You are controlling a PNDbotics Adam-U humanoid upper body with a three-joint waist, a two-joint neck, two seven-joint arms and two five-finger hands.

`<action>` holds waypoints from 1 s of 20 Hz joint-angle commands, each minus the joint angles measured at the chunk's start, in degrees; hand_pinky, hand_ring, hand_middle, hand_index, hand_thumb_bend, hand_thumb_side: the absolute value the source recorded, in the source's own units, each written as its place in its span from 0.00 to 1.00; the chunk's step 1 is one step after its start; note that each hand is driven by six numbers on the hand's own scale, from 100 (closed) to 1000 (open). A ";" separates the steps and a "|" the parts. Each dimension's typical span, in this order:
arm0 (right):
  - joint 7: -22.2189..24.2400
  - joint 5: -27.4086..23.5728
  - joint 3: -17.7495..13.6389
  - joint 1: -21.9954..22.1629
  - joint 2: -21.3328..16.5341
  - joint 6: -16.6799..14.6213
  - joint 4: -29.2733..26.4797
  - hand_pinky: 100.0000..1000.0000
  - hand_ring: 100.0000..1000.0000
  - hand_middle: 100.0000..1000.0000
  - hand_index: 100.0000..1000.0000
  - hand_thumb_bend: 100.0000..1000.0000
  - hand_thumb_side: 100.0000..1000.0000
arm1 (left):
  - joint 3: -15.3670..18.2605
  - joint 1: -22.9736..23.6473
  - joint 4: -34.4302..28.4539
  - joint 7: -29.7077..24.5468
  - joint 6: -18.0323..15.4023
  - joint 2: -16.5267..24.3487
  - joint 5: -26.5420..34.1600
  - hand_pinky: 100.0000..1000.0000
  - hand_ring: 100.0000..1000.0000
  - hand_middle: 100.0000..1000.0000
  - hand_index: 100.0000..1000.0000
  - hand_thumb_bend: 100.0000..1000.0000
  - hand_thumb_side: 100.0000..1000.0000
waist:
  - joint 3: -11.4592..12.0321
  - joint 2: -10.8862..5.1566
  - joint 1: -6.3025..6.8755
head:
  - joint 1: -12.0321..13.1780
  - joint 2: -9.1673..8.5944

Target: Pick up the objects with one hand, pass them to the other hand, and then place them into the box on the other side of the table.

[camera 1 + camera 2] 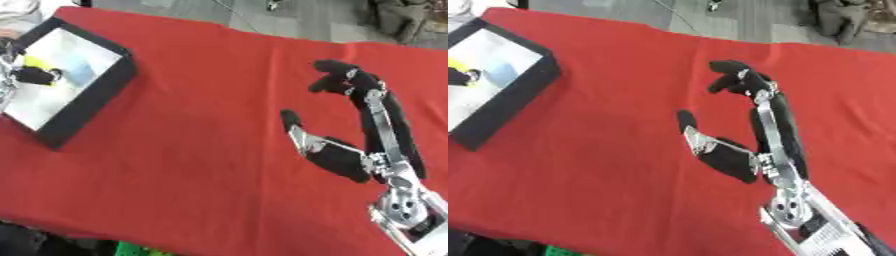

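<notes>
We judge that we are still putting an object into the box with our left hand here: it looks nearly delivered, and our right hand [354, 150] carries nothing, so the next move calls for letting go of that object in the box; no other object shows on the visible part of the table. Nearest to us, at the table's near right corner, our right arm [798, 210] rises from the silver wrist over the red tablecloth [201, 150]. The hand hangs above the cloth, partly spread, its fingers [337, 75] bent forward at the tips and its thumb [293, 125] held out to the left, with only bare red cloth showing in the gap between them; whether any part touches the cloth we cannot tell. Farther off, at the table's far left corner, sits the black-walled box [96, 95] with a pale floor. Over it our left hand holds a yellow object [35, 62]; how its fingers stand we cannot tell.
</notes>
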 commanded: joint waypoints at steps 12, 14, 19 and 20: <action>-0.78 0.18 -1.34 -0.45 -1.51 -0.80 -1.22 0.74 0.90 0.50 0.76 0.31 0.02 | 2.22 -0.49 -7.87 3.00 1.32 1.32 1.66 0.74 0.69 0.71 0.79 0.02 0.50 | 0.02 -1.04 0.57 | -1.72 0.40; -1.06 0.36 -1.90 -0.40 -1.85 -0.97 -1.22 0.75 0.90 0.51 0.77 0.31 0.03 | 2.09 0.44 -12.52 5.02 0.37 1.52 6.06 0.73 0.67 0.71 0.78 0.00 0.69 | -0.01 -1.09 0.53 | -3.06 0.61; -1.26 0.51 -4.36 -0.03 -3.80 -2.37 -1.22 0.76 0.92 0.53 0.78 0.19 0.01 | 1.70 4.35 -23.63 9.88 -6.26 2.12 23.54 0.70 0.67 0.73 0.79 0.00 0.86 | -0.43 -1.33 0.22 | -5.83 0.80; -1.07 0.26 -4.86 0.10 -4.16 -2.78 -1.22 0.76 0.92 0.54 0.78 0.16 0.01 | 1.76 5.17 -25.49 11.30 -7.56 2.13 26.62 0.69 0.66 0.73 0.80 0.00 0.89 | -0.55 -1.39 0.15 | -6.23 0.81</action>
